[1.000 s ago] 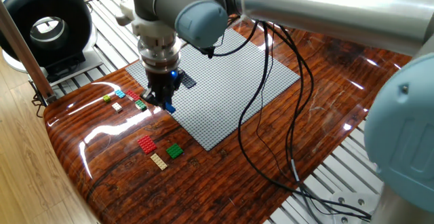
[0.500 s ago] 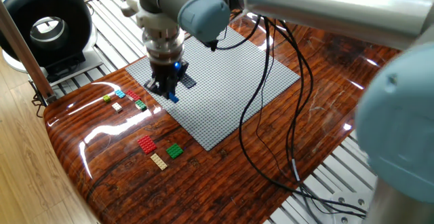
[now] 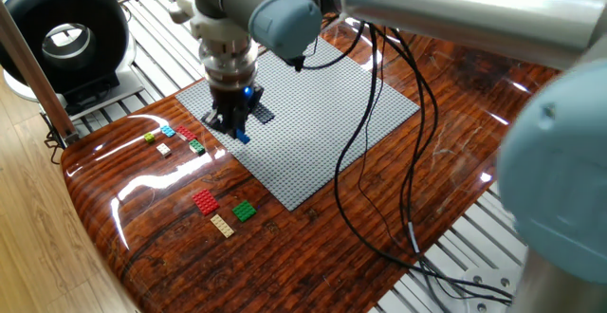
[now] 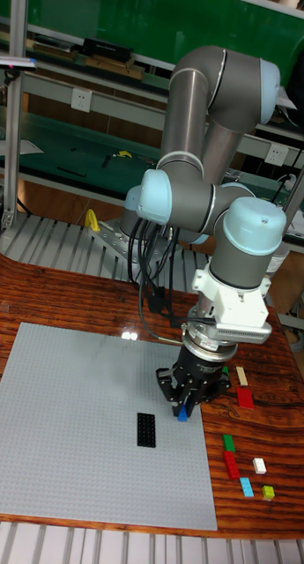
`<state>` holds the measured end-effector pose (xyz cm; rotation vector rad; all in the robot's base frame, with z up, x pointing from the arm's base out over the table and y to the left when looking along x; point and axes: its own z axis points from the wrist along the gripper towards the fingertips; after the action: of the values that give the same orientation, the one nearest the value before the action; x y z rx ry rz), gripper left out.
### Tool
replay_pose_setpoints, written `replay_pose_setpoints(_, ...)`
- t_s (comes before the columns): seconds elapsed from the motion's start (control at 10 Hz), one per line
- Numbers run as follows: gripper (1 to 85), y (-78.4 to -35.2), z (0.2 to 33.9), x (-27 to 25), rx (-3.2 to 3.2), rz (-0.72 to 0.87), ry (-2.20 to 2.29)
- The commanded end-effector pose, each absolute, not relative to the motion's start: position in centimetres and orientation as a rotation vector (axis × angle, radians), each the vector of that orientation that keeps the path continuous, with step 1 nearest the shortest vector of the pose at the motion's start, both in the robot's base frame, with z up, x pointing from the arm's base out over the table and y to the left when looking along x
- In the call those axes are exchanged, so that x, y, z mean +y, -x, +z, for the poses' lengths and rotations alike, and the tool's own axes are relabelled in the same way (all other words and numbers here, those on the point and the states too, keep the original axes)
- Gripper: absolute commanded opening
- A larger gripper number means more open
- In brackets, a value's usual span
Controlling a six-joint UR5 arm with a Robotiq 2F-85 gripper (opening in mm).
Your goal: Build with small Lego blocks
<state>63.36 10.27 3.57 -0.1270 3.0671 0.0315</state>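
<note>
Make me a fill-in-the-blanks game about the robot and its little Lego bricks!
1. The gripper holds a small ____ brick.
2. The big studded baseplate is ____ in colour.
3. A long ____ brick already sits on the baseplate.
4. Nearest the table's front edge, a tan brick lies by a red brick and a ____ one.

Answers: blue; grey; black; green

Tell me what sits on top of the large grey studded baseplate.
On the grey studded baseplate: one dark flat brick. The gripper holds a small blue brick above it, hiding the studs beneath.

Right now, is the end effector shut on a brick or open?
Shut on the blue brick: it sits between the end effector fingertips, held above the grey baseplate; both views show it.
</note>
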Motion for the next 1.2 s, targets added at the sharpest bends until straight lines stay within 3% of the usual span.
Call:
replay_pose_setpoints(0.0,1.0,-64.7,3.7,9.2,3.039,0.021,0.113)
replay_pose_setpoints(0.3,1.0,-64.9,4.7,8.1,3.118,0.057,0.164)
replay_pose_setpoints(0.9,1.0,-66.0,4.7,6.6,3.08,-0.039,0.091)
replay_pose_setpoints(1.1,1.0,-67.0,4.3,5.7,3.078,0.04,0.216)
